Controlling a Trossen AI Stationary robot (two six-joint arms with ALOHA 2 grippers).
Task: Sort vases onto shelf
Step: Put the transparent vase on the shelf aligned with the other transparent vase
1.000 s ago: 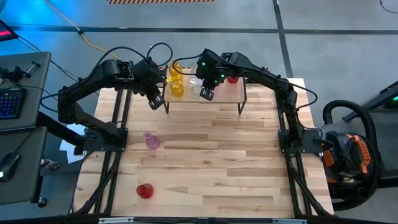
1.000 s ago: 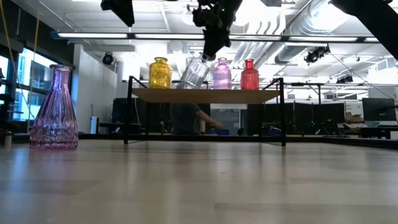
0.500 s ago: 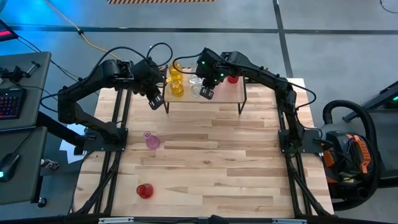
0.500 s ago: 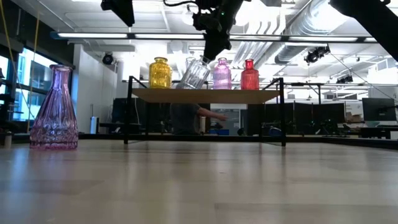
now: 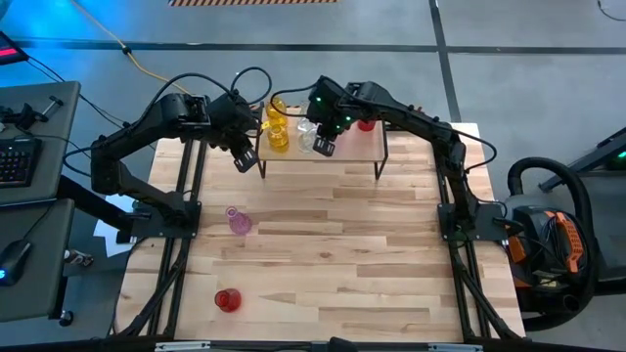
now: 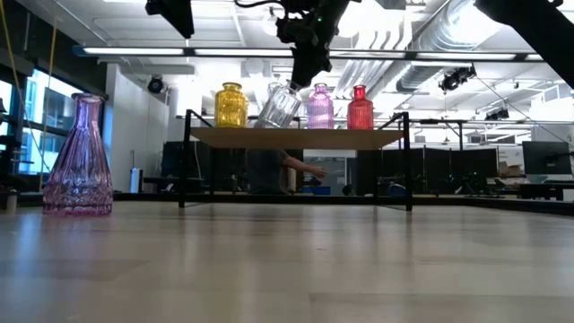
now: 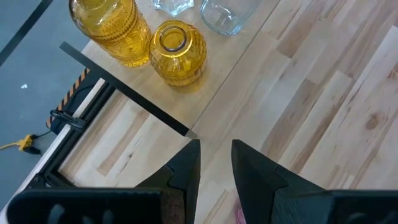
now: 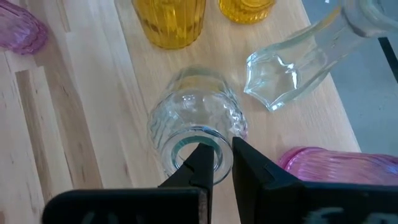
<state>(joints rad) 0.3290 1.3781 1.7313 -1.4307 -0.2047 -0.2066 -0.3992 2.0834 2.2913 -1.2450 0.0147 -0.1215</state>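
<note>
Nothing moved — right gripper (image 8: pixel 216 163) still pinching tilted clear vase (image 8: pixel 196 124) rim, over shelf (image 6: pixel 296 137).

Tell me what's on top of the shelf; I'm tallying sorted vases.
On the shelf: a yellow vase, a tilted clear vase in the right gripper, a pink vase, a red vase. Vases behind these are partly covered.

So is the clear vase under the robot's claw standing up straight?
No, the clear vase leans over on the shelf with the right gripper at its neck, while the other vases stand upright.
</note>
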